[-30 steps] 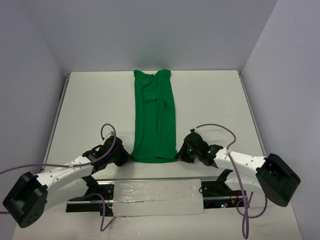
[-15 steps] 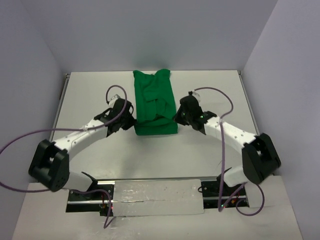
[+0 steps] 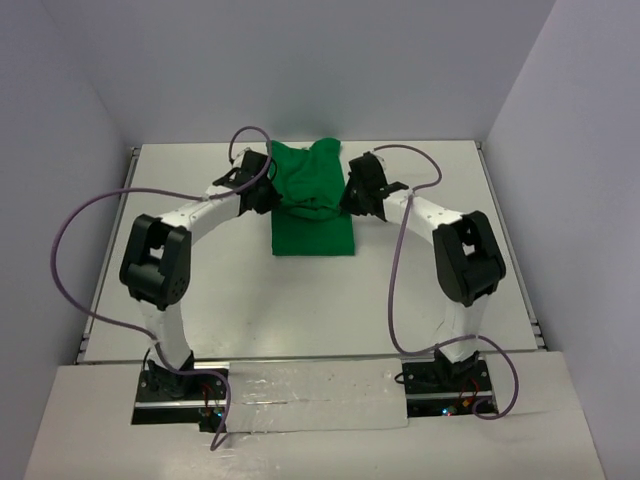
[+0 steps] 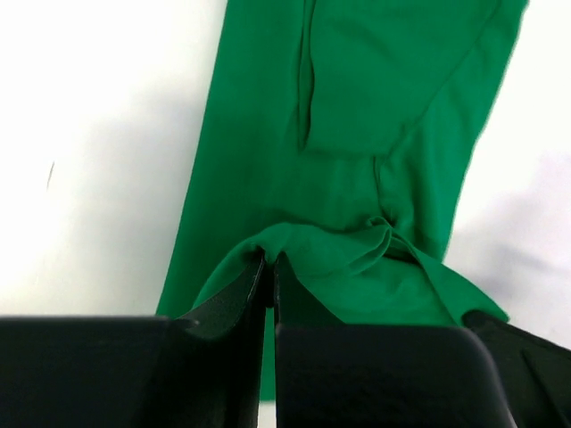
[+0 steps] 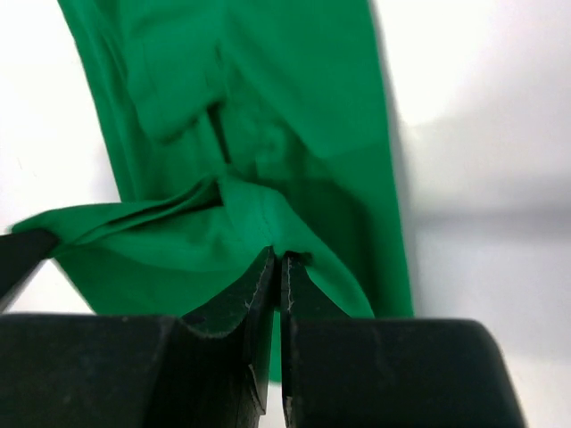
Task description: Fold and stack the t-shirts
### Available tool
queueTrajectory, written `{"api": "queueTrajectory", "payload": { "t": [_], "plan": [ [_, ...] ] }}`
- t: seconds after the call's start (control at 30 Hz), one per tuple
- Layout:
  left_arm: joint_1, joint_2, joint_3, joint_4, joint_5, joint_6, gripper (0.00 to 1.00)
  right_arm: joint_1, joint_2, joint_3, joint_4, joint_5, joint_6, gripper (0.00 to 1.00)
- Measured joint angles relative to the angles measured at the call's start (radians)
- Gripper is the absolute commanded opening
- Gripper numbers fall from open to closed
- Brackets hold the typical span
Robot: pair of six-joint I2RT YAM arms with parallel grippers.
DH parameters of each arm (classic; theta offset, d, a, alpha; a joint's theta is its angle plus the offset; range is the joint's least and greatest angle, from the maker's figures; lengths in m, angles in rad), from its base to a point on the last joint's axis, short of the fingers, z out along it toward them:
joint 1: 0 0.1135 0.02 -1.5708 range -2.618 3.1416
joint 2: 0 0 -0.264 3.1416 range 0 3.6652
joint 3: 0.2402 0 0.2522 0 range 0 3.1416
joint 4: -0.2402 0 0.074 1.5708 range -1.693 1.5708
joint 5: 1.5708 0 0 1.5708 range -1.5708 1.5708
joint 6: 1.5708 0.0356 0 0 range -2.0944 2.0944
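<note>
- Nearest to me, well short of the t-shirt (image 3: 313, 232), my two arm bases sat at the near edge of the table (image 3: 200, 300). A shiny silver strip (image 3: 310, 395) lay between them.
- Purple cables (image 3: 56, 255) looped off both arms, out to either side of the t-shirt and apart from it.
- Both my arms reached far out over the table and bent inward toward the t-shirt from its two sides.
- The near end of the t-shirt lay flat on the table, a plain bright-green band of cloth, narrow and already folded lengthwise.
- My left gripper (image 3: 264, 192) was at the t-shirt's left edge, about halfway along it. In the left wrist view the jaws stood pressed together on a raised fold of the green cloth, with barely a slit between them.
- My right gripper (image 3: 350, 196) was at the t-shirt's right edge, straight across from the left one. Its jaws were likewise clamped on a pinch of the same cloth.
- Between the two grippers the held cloth was lifted off the layer below. It was bunched into wrinkles over the flat part of the t-shirt.
- Beyond the grippers the rest of the t-shirt lay on the table with soft creases, its far end close to the table's far edge.
- Behind the t-shirt stood the pale back wall (image 3: 320, 70).
</note>
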Motion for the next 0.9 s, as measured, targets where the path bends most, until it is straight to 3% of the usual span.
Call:
{"api": "queueTrajectory", "payload": {
  "t": [0.07, 0.1, 0.13, 0.2, 0.33, 0.47, 0.73, 0.9],
  "plan": [
    [0.009, 0.055, 0.034, 0.006, 0.006, 0.017, 0.56, -0.01, 0.05, 0.047, 0.003, -0.015, -0.007, 0.46],
    [0.014, 0.082, 0.049, 0.004, 0.008, 0.023, 0.67, -0.015, 0.073, 0.067, 0.003, -0.024, -0.011, 0.65],
    [0.019, 0.11, 0.067, -0.003, 0.01, 0.024, 0.72, -0.021, 0.097, 0.089, -0.001, -0.033, -0.016, 0.77],
    [0.029, 0.179, 0.129, -0.038, 0.009, 0.039, 0.78, -0.032, 0.132, 0.129, -0.012, -0.051, -0.016, 0.91],
    [0.045, 0.237, 0.2, -0.091, -0.024, 0.06, 0.79, -0.055, 0.121, 0.127, -0.012, -0.069, -0.027, 0.95],
    [0.044, 0.101, 0.12, -0.105, -0.096, 0.068, 0.79, -0.067, 0.003, 0.028, 0.003, -0.073, -0.03, 0.95],
    [-0.041, -0.457, -0.307, -0.014, -0.16, -0.035, 0.64, -0.067, -0.429, -0.42, 0.126, -0.11, 0.025, 0.91],
    [-0.121, -0.454, -0.513, 0.107, -0.045, -0.13, 0.66, -0.067, -0.491, -0.669, 0.239, -0.182, 0.135, 0.85]
  ]
}}
